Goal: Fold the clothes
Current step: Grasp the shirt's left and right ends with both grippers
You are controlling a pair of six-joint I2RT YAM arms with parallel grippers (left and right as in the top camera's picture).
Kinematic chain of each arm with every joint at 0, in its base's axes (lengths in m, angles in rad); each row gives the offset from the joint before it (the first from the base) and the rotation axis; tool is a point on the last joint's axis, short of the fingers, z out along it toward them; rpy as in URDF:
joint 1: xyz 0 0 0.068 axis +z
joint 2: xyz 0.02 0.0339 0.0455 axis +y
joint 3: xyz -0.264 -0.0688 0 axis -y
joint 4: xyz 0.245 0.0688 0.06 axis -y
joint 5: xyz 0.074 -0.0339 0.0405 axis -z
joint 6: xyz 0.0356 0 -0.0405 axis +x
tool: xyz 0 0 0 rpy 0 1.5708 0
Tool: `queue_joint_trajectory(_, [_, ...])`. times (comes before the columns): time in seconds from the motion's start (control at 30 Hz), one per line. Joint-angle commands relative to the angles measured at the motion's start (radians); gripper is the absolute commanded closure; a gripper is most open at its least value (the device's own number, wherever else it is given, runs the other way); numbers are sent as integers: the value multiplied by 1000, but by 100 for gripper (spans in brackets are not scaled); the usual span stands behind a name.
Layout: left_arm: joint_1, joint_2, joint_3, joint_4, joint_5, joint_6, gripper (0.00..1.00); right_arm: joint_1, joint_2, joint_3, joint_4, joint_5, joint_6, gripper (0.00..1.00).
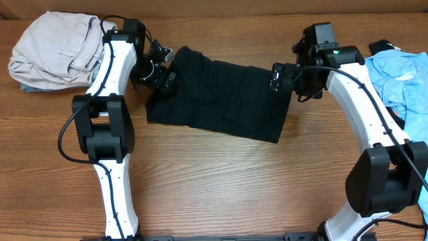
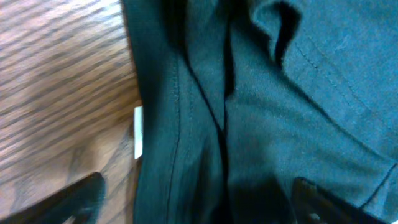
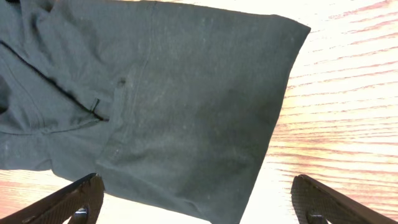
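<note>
A black garment point(image 1: 221, 94) lies folded flat on the wooden table, mid-table. My left gripper point(image 1: 162, 77) is open, low over the garment's left edge; the left wrist view shows dark cloth point(image 2: 261, 118) with a seam and a white tag point(image 2: 138, 132) between the spread fingers point(image 2: 196, 202). My right gripper point(image 1: 277, 77) is open over the garment's right upper corner; the right wrist view shows the cloth's corner point(image 3: 186, 106) between the wide-apart fingers point(image 3: 199, 199). Neither gripper holds the cloth.
A beige folded garment point(image 1: 57, 47) lies at the far left back. A light blue garment point(image 1: 401, 84) lies at the right edge, with something black point(image 1: 381, 45) behind it. Bare wood point(image 1: 234, 187) runs along the front.
</note>
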Motion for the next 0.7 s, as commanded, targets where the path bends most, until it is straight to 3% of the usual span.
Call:
queue_joint_trajectory(0.0, [-24,32,13,13,35,31,12,-3,-19,16,8,23,-9,4])
queue_joint_trajectory(0.13, [-48,67,13,23,-7,10,26,-3,-19,15,10,47,-9,9])
queue_joint_trajectory(0.23, [-66,81,13,36,-100,-77,44,-3,-19,10,7,68,-9,13])
queue_joint_trajectory(0.3, [-73,80,13,47,-171,-155,63,-3,-19,4,7,74,-8,19])
queue_joint_trajectory(0.37, [-74,80,15,45,-216,-224,96,-3,-18,-5,13,74,-8,30])
queue_joint_trajectory(0.67, [-70,45,95,-134,-253,-333,96,-1,15,-108,114,-5,0,87])
